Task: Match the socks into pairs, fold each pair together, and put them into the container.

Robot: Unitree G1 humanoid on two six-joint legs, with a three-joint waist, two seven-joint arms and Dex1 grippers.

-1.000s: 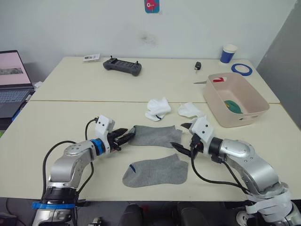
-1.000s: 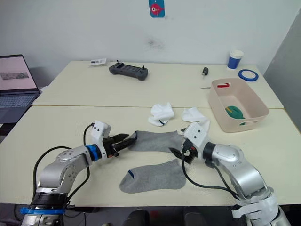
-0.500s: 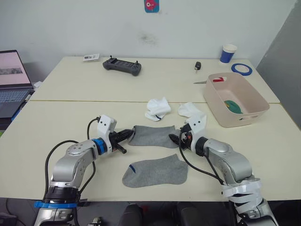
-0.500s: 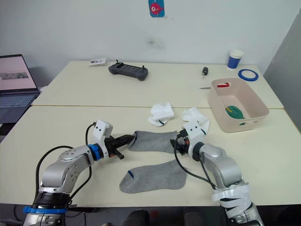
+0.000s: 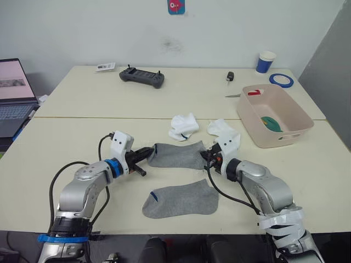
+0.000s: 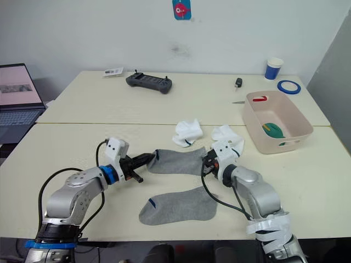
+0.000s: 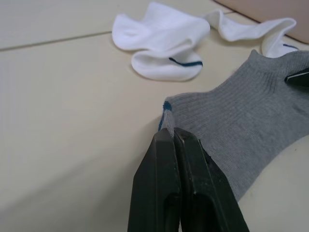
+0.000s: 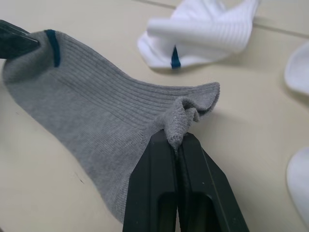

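A grey sock (image 5: 176, 155) lies stretched between my two grippers at the table's middle. My left gripper (image 5: 147, 154) is shut on its toe end, by the blue mark (image 7: 166, 105). At the other end my right gripper (image 5: 206, 159) is shut on a bunched fold of the sock's edge (image 8: 186, 118). Nearer the front edge a second grey sock (image 5: 181, 200) lies flat. Two white socks (image 5: 184, 126) (image 5: 222, 129) sit crumpled just behind. The pale pink container (image 5: 285, 136) stands at the right with a green sock (image 5: 271, 124) inside.
A black controller (image 5: 142, 77), a small dark object (image 5: 231, 77), a blue-and-white cup (image 5: 266, 62) and a roll of blue tape (image 5: 281, 80) rest on the far table. A laptop (image 5: 12, 96) sits off the left side.
My right gripper swung in to the sock's right end and shut on its edge. The left gripper closed on the toe end, and the sock is pulled slightly taut.
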